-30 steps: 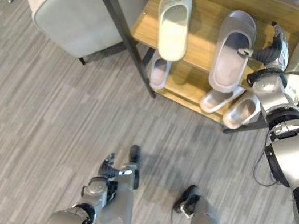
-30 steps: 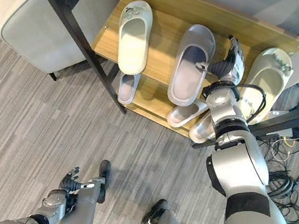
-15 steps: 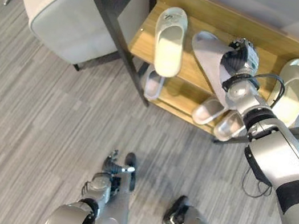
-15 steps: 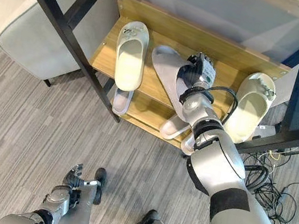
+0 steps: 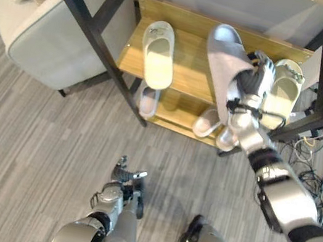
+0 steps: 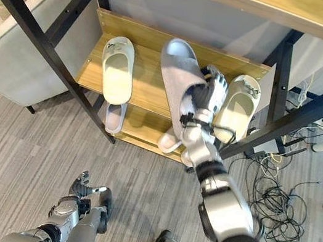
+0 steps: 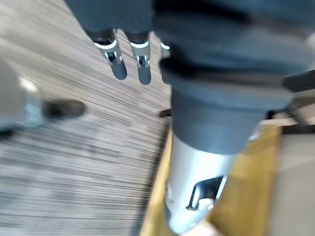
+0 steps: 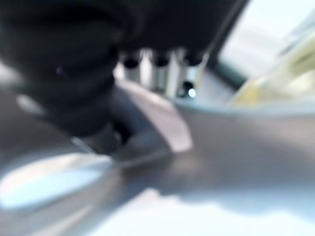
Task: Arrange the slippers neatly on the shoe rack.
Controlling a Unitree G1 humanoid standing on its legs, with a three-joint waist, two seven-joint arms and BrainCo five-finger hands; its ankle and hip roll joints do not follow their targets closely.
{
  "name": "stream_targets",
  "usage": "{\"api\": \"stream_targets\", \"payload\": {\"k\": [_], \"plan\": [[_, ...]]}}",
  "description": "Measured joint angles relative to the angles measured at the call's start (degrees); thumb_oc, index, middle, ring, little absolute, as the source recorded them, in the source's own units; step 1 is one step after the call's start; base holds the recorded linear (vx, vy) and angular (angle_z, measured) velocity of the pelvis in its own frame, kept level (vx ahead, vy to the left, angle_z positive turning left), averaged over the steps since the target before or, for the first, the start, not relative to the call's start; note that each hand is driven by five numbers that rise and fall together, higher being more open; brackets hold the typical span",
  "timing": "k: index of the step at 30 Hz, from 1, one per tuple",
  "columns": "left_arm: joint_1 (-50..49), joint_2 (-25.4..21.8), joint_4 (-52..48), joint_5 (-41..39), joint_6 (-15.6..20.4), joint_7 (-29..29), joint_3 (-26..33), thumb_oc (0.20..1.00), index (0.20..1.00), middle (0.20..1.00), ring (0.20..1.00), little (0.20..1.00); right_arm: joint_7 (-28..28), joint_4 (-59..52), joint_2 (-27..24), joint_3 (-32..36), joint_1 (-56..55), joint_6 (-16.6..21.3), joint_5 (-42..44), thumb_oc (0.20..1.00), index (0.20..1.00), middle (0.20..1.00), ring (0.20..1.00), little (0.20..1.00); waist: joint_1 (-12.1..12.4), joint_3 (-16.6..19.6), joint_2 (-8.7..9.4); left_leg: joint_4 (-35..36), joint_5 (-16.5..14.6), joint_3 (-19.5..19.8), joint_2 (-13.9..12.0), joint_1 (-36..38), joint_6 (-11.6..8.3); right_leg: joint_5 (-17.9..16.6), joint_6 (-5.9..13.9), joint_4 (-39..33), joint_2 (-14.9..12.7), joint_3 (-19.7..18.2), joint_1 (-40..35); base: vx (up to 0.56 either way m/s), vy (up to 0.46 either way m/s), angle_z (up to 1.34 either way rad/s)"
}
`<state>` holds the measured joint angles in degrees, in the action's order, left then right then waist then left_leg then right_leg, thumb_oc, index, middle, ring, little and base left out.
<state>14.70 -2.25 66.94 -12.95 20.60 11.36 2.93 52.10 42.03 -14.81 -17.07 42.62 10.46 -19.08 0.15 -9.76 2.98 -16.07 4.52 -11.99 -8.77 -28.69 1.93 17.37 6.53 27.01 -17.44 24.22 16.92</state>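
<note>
Slipper work is under way: the right hand [image 6: 206, 97] has its fingers curled round the grey slipper [image 6: 179, 74], held tilted over the shoe rack [image 6: 148, 90]. Best to lift it out from between the cream slipper [image 6: 118, 69] and the pale green slipper [image 6: 239, 106] (toes facing alike). The left hand [image 5: 120, 183] hangs low, fingers loose.

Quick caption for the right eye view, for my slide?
Right hand grips a grey slipper over the shoe rack, between two cream slippers.
</note>
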Motion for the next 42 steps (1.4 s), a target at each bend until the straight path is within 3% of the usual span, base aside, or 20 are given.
{"api": "stream_targets", "payload": {"k": [6, 10, 13, 15, 16, 17, 18, 20, 22, 27, 29, 32, 33, 34, 35, 36, 38, 39, 40, 42], "plan": [[-4.60, 0.33, -6.85, -2.21, 0.56, 1.60, 4.15, 1.000, 1.000, 1.000, 1.000, 1.000, -3.14, -15.29, -1.57, -0.67, -16.73, -1.15, -2.23, 0.200, 0.200, 0.200, 0.200, 0.200, 0.07, -0.76, 0.70, -1.20, -1.89, -0.07, -0.44, 3.32, -2.75, 1.06, -0.03, 1.44, 0.00, -0.91, -2.53, 0.03, 0.043, -0.07], [-5.87, -1.16, -9.73, -2.25, -0.64, 1.00, 4.52, 1.000, 1.000, 1.000, 1.000, 1.000, -4.64, -22.40, -3.62, -2.30, -21.57, 0.34, -5.51, 0.200, 0.200, 0.200, 0.200, 0.200, 0.52, -1.08, 0.07, -6.52, -6.80, -0.50, -0.58, 3.71, -3.23, 2.49, 0.94, 4.28, -1.70, -1.59, -3.78, 0.02, 0.124, -0.03], [-4.71, -1.49, -12.97, -2.19, -2.19, 1.19, 5.14, 1.000, 1.000, 1.000, 1.000, 1.000, -5.44, -26.05, -4.41, -2.44, -24.10, 1.02, -7.10, 0.200, 0.200, 0.200, 0.200, 0.200, 0.58, -1.52, -0.09, -8.12, -8.31, -0.57, 0.73, 3.01, -2.55, 2.81, 1.47, 5.12, -2.51, -2.20, -4.03, 0.01, 0.111, 0.15], [-4.44, -1.33, -13.34, -2.21, -1.31, 1.20, 5.02, 1.000, 1.000, 1.000, 1.000, 1.000, -6.83, -27.38, -3.57, -2.98, -25.13, 1.30, -7.03, 0.200, 0.200, 0.200, 0.200, 0.200, 0.20, -1.69, 0.04, -7.18, -8.62, -1.70, 1.98, 3.92, -1.25, 1.73, -0.08, 6.54, -2.19, -3.11, -2.61, -0.05, 0.090, -0.10], [-4.01, -1.15, -13.21, -2.29, -0.85, 1.17, 5.86, 1.000, 1.000, 1.000, 1.000, 1.000, -6.94, -28.31, -3.69, -4.32, -24.92, 1.41, -6.98, 0.200, 0.200, 0.200, 0.200, 0.200, 0.51, -1.86, 0.06, -5.98, -8.19, -0.97, 2.00, 4.67, -1.33, 3.74, 0.44, 10.38, -0.68, -6.50, 0.20, -0.06, 0.013, -0.35], [-2.75, -1.46, -11.53, -3.76, -0.15, 1.01, 7.81, 1.000, 1.000, 1.000, 1.000, 1.000, -8.02, -29.40, -5.82, -7.98, -24.97, 3.02, -7.81, 0.200, 0.200, 0.200, 0.200, 0.200, 0.17, -2.67, 0.02, -3.62, -7.74, -0.44, 0.62, 5.64, -0.33, 5.37, -2.50, 17.16, 8.47, -11.50, 6.65, -0.03, -0.040, -0.21], [-2.52, -2.02, -11.40, -4.23, -0.04, 0.51, 7.66, 1.000, 1.000, 1.000, 1.000, 1.000, -8.28, -29.47, -6.75, -9.05, -25.12, 3.50, -8.56, 0.200, 0.200, 0.200, 0.200, 0.200, -0.35, -2.70, 0.46, -2.83, -6.49, -0.78, 0.77, 6.00, -1.01, 4.84, -4.89, 16.69, 11.77, -11.73, 8.06, -0.04, -0.082, 0.33], [-2.34, -2.42, -11.12, -4.43, 0.58, -1.06, 6.28, 1.000, 1.000, 1.000, 1.000, 1.000, -8.42, -29.21, -7.80, -8.40, -27.41, 3.57, -8.68, 0.200, 0.200, 0.200, 0.200, 0.200, -1.60, -1.58, 2.33, -2.35, -4.60, 0.29, 3.79, 5.71, -3.06, 3.31, -13.38, 9.88, 12.54, -11.23, 7.60, -0.03, -0.109, 0.64], [-1.60, -2.83, -9.25, -4.49, 2.68, -2.49, 7.21, 1.000, 1.000, 1.000, 1.000, 1.000, -8.69, -29.77, -8.24, -8.49, -29.21, 3.60, -8.73, 0.200, 0.200, 0.200, 0.200, 0.200, -1.56, -0.94, 2.34, -11.20, -6.95, 0.34, 2.85, 2.05, -2.45, 1.83, -14.26, 7.25, 13.13, -8.96, 7.20, 0.01, -0.078, 0.29], [-2.57, -4.88, -6.93, -5.64, 3.36, -4.00, 7.84, 1.000, 1.000, 1.000, 1.000, 1.000, -9.24, -29.56, -9.43, -9.87, -29.79, 3.73, -9.31, 0.200, 0.200, 0.200, 0.200, 0.200, -2.63, -1.10, 3.29, -23.24, -9.78, 0.55, -1.41, -1.00, -4.28, 1.51, -13.79, 6.24, 14.07, -5.98, 5.25, -0.03, 0.082, 0.27], [-1.93, -6.05, -5.96, -5.75, 3.72, -4.22, 7.85, 1.000, 1.000, 1.000, 1.000, 1.000, -9.24, -28.55, -9.92, -12.04, -29.01, 3.80, -9.33, 0.200, 0.200, 0.200, 0.200, 0.200, -3.37, -1.07, 3.56, -20.25, -9.26, 2.37, -4.88, -1.17, -4.99, 1.11, -14.08, 5.44, 14.75, -5.68, 5.36, 0.05, 0.231, 0.03], [-1.56, -7.49, -5.65, -6.08, 4.70, -5.26, 8.64, 1.000, 1.000, 1.000, 1.000, 1.000, -9.17, -26.13, -10.05, -14.36, -28.60, 4.40, -9.34, 0.200, 0.200, 0.200, 0.200, 0.200, -3.98, -0.96, 3.50, -11.14, -4.08, 9.35, -11.74, -0.37, -7.78, 1.56, -12.67, 7.77, 14.75, -5.03, 7.28, 0.12, 0.337, -0.02], [-0.76, -7.84, -4.77, -6.10, 4.84, -5.26, 8.86, 1.000, 1.000, 1.000, 1.000, 1.000, -9.02, -24.73, -9.91, -14.56, -28.62, 4.60, -9.36, 0.200, 0.200, 0.200, 0.200, 0.200, -4.10, -0.97, 3.47, -8.71, -2.42, 10.54, -14.52, -0.37, -7.80, 2.60, -10.71, 8.91, 14.29, -4.80, 7.84, 0.19, 0.611, 0.33], [-0.03, -8.29, -3.81, -6.10, 4.86, -5.27, 8.51, 1.000, 1.000, 1.000, 1.000, 1.000, -8.90, -22.18, -9.45, -14.55, -29.66, 4.56, -9.34, 0.200, 0.200, 0.200, 0.200, 0.200, -5.15, -0.97, 3.39, -3.26, 0.23, 8.16, -18.90, 0.66, -7.64, 4.53, -14.67, 11.78, 12.62, -3.91, 8.18, 0.13, 0.480, 0.37], [0.58, -8.13, -3.76, -6.16, 4.84, -5.24, 7.97, 1.000, 1.000, 1.000, 1.000, 1.000, -9.15, -22.40, -9.69, -13.75, -30.55, 4.43, -9.51, 0.200, 0.200, 0.200, 0.200, 0.200, -5.50, -1.06, 2.57, -3.81, -0.13, 8.56, -20.06, 0.99, -8.02, 4.76, -12.95, 14.46, 12.33, -4.69, 9.00, 0.11, 0.634, 0.37], [0.34, -8.24, -3.79, -6.10, 4.94, -5.42, 7.53, 1.000, 1.000, 1.000, 1.000, 1.000, -9.12, -22.69, -9.35, -12.81, -31.45, 4.27, -9.51, 0.200, 0.200, 0.200, 0.200, 0.200, -5.43, -0.79, 1.85, -3.98, -0.65, 7.50, -20.16, 1.84, -8.98, 6.00, -12.48, 15.67, 11.16, -4.60, 9.34, -0.02, 0.276, -0.02], [1.03, -7.59, -3.45, -6.19, 5.53, -5.40, 7.56, 1.000, 1.000, 1.000, 1.000, 1.000, -8.41, -24.90, -11.28, -12.53, -31.85, 4.12, -9.26, 0.200, 0.200, 0.200, 0.200, 0.200, -6.01, 0.42, -0.54, -8.59, -2.05, 6.14, -16.43, 0.60, -10.07, 7.34, -9.15, 19.31, 8.42, -6.31, 14.09, -0.05, 0.413, 0.00], [1.66, -7.95, -3.76, -6.19, 5.78, -5.19, 7.74, 1.000, 1.000, 1.000, 1.000, 1.000, -8.47, -24.79, -11.23, -12.94, -31.76, 4.14, -9.35, 0.200, 0.200, 0.200, 0.200, 0.200, -6.32, 0.38, -0.49, -7.00, -5.96, 4.35, -15.99, 0.69, -14.45, 7.46, -8.01, 20.97, 6.53, -6.76, 15.65, -0.07, 0.416, 0.35], [3.07, -8.80, -3.86, -6.18, 5.91, -5.12, 7.38, 1.000, 1.000, 1.000, 1.000, 1.000, -8.47, -24.29, -10.05, -12.79, -31.97, 4.06, -9.22, 0.200, 0.200, 0.200, 0.200, 0.200, -6.19, -0.27, 1.34, -8.58, -5.66, 3.64, -13.42, -0.66, -15.17, 7.05, -7.05, 22.06, 4.81, -8.19, 17.12, -0.06, 0.335, 0.16], [3.57, -10.56, -4.06, -6.15, 6.02, -4.99, 6.00, 1.000, 1.000, 1.000, 1.000, 1.000, -8.75, -23.09, -6.37, -12.67, -31.87, 4.34, -9.21, 0.200, 0.200, 0.200, 0.200, 0.200, -4.94, -0.39, 2.96, -12.14, -7.16, 1.58, -12.03, -2.68, -13.24, 4.80, -5.31, 21.11, 3.20, -10.50, 19.18, -0.03, 0.319, -0.15]]}}
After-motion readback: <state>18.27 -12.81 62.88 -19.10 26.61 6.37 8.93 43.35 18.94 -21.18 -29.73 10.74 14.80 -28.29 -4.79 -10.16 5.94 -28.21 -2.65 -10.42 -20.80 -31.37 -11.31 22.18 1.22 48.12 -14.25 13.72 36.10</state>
